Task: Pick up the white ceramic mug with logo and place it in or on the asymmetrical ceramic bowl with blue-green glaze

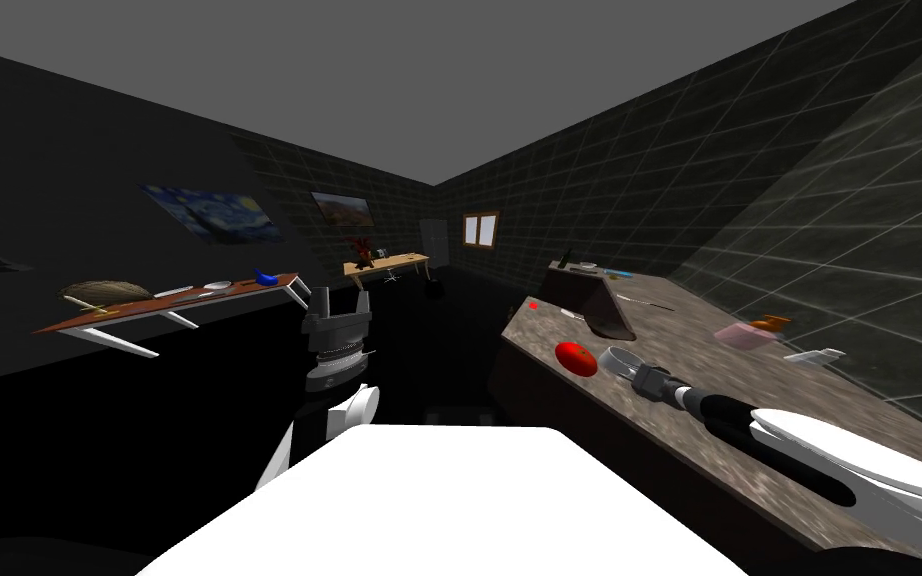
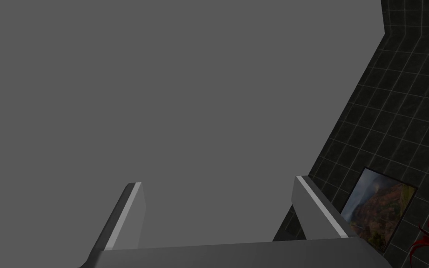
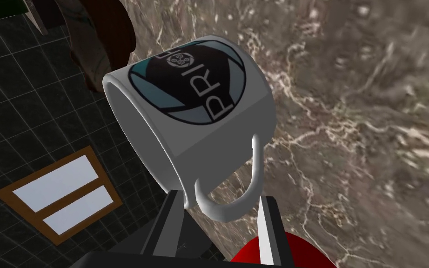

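A white mug (image 3: 195,111) with a dark round logo hangs tilted in my right gripper (image 3: 220,199), which is shut on its handle. In the head view the mug (image 1: 617,358) is over the near end of the speckled stone counter (image 1: 719,430), with the right gripper (image 1: 637,371) just behind it. The bowl (image 1: 606,308) looks dark brown with faint green marks and stands farther along the counter, beyond the mug; the right wrist view has the bowl (image 3: 98,44) past the mug's rim. My left gripper (image 1: 337,300) points upward, away from the counter, and is open (image 2: 218,209).
A red round fruit (image 1: 575,357) lies close beside the mug, under the gripper (image 3: 281,253). A pink object (image 1: 746,335) and a white one (image 1: 815,356) sit near the tiled wall. A long table (image 1: 179,300) with several items stands to the left.
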Motion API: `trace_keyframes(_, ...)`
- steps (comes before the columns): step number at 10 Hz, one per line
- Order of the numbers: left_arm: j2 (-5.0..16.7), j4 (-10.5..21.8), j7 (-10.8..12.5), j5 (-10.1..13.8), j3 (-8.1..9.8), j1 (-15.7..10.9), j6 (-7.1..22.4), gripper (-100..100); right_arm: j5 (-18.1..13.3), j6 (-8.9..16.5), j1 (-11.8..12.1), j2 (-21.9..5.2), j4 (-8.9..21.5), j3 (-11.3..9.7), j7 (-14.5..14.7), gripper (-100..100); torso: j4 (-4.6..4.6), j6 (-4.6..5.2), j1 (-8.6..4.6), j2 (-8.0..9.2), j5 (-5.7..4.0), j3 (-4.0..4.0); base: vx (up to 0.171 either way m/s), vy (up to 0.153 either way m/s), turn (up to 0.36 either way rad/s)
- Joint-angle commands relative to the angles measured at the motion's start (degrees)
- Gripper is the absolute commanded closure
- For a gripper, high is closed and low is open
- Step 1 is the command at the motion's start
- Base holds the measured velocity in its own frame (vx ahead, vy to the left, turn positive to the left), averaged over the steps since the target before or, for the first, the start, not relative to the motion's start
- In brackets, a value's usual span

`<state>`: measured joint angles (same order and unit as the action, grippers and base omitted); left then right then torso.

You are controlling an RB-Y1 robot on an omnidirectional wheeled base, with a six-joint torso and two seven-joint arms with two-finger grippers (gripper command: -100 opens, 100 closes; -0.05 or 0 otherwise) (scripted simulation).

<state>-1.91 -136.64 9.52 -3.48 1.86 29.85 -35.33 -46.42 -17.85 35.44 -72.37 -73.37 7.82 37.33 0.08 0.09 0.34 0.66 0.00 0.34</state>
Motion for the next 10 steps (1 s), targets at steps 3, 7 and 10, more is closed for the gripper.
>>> trace_keyframes(3, 0.0, 0.0, 0.0, 0.0, 0.00, 0.0, 0.0, 0, 1.9, -0.8, -1.9, 0.4, 4.8, 2.4, 0.3, 100, 0.01, 0.03, 0.07, 0.02, 0.01, 0.02, -0.135, 0.097, 0.065)
trace_keyframes(7, 0.0, 0.0, 0.0, 0.0, 0.00, 0.0, 0.0, 0, 3.7, -1.1, -3.6, 1.2, 9.3, 4.2, 0.1, 100, 0.08, 0.09, 0.04, 0.19, 0.04, 0.14, -0.150, 0.096, 0.061)
trace_keyframes(10, 0.0, 0.0, 0.0, 0.0, 0.00, 0.0, 0.0, 0, 5.0, -1.3, -4.8, 2.0, 12.4, 5.5, -0.1, 100, 0.04, 0.04, 0.07, 0.05, 0.04, 0.06, -0.101, 0.088, 0.047)
